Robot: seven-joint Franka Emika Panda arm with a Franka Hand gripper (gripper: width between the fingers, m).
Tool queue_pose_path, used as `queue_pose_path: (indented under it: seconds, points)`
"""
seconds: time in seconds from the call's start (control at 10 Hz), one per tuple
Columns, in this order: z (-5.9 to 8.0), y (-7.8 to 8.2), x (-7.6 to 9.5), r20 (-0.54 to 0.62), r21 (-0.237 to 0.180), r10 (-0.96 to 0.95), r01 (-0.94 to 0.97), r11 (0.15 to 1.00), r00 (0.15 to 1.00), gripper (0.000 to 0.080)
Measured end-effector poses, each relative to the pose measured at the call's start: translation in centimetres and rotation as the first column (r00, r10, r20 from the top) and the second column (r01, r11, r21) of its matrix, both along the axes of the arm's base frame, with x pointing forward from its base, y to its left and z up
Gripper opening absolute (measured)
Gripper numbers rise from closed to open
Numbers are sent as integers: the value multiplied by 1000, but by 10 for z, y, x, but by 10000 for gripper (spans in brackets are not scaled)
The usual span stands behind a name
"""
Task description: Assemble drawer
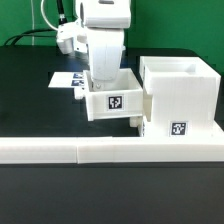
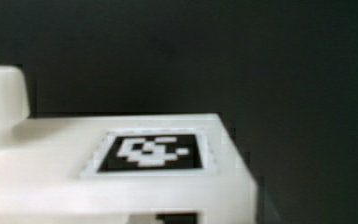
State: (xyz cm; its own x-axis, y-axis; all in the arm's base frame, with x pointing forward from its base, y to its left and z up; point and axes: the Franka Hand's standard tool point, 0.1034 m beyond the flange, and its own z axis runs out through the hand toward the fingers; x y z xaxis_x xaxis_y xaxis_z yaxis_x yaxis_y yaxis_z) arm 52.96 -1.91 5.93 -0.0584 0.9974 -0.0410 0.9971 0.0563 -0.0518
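Exterior: gripper (image 1: 104,82) down on one tray (image 1: 113,103), which touches the housing (image 1: 179,96) on the exterior view's right, by the wall strip (image 1: 110,150). Grip state: nearly closed, likely holding the tray. Looks not yet inserted; second tray partly visible, low on the housing's left.
Wrist: smooth matte white plastic, boxy tray (image 2: 105,175) top, square tag (image 2: 153,152), one finger (image 2: 2,100).

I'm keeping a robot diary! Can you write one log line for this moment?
pincer: down on tray, grip nearly closed | tray: beside housing | housing: upright, open top | marker board: behind
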Motion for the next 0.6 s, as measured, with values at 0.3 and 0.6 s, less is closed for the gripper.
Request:
queue_pose_path:
  seconds: [0.3, 0.6]
  points:
    - [4, 3, 8, 16, -2, -59, 59, 998, 998, 42]
    - [4, 3, 7, 16, -3, -89, 89, 996, 996, 42]
